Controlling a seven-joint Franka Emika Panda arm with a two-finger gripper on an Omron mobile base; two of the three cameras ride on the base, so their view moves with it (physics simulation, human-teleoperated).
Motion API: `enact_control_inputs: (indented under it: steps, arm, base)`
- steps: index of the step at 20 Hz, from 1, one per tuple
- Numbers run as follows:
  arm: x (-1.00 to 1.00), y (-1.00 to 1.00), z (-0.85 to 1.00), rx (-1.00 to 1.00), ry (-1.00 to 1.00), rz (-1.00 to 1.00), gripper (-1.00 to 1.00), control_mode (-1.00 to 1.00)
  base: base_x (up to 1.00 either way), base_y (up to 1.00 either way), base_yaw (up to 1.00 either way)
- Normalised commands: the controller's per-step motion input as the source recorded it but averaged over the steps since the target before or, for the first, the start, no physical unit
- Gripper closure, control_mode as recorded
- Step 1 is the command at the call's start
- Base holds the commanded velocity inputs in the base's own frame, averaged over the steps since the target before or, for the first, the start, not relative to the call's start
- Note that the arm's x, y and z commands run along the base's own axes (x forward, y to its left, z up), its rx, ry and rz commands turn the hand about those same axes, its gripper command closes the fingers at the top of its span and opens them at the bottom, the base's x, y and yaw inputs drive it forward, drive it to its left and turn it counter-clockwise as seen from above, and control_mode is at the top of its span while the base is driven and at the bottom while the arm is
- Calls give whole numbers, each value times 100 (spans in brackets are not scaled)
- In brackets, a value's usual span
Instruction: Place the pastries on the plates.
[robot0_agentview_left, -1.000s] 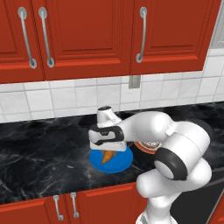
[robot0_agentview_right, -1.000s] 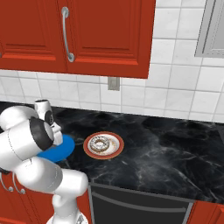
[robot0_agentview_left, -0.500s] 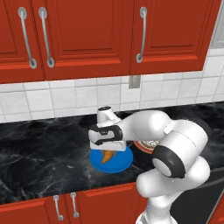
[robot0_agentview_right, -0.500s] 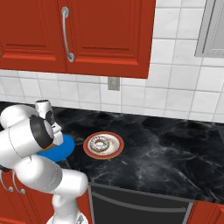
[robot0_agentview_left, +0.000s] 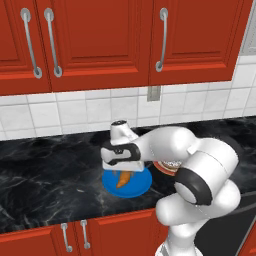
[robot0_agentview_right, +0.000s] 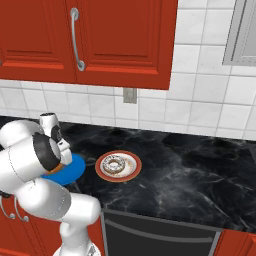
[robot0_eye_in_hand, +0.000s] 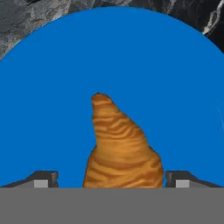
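The golden-orange croissant (robot0_eye_in_hand: 120, 148) lies on the solid blue plate (robot0_eye_in_hand: 109, 48), its pointed end away from the hand. My gripper (robot0_eye_in_hand: 111, 179) hangs straight above it, open, one fingertip (robot0_eye_in_hand: 43, 178) standing off to each side of the pastry. From the left base view the hand hovers low over the blue plate (robot0_agentview_left: 139, 188) with the croissant (robot0_agentview_left: 123, 179) under the gripper (robot0_agentview_left: 122, 171). The white-iced donut (robot0_agentview_right: 117, 164) sits in the middle of the red-brown-rimmed plate (robot0_agentview_right: 118, 178), just right of the blue plate (robot0_agentview_right: 71, 170).
Both plates stand on a black marble counter (robot0_agentview_left: 45, 175) near its front edge. White tiles and a wall outlet (robot0_agentview_right: 130, 95) lie behind, red cabinets (robot0_agentview_left: 100, 40) above. My arm's white elbow (robot0_agentview_left: 200, 175) partly covers the rimmed plate (robot0_agentview_left: 167, 169).
The jaws have spread wide apart, letting go of the croissant on the blue plate. The hand has stayed over the same spot.
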Motion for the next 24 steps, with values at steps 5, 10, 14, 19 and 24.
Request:
enact_control_inputs:
  steps: [5, 10, 14, 19, 24]
  arm:
    - [-39, 0, 66, -1, -13, 3, -100, -100]
    - [-59, 4, 32, 0, -8, 4, -100, -100]
    - [-85, 17, 29, -1, -5, 5, -100, -100]
    - [-66, 22, 71, -1, -5, 3, -100, -100]
    - [-52, 30, 77, -1, 0, 2, -100, -100]
  base:
    - [0, 0, 0]
    - [0, 0, 0]
    - [0, 0, 0]
    - [0, 0, 0]
    - [0, 0, 0]
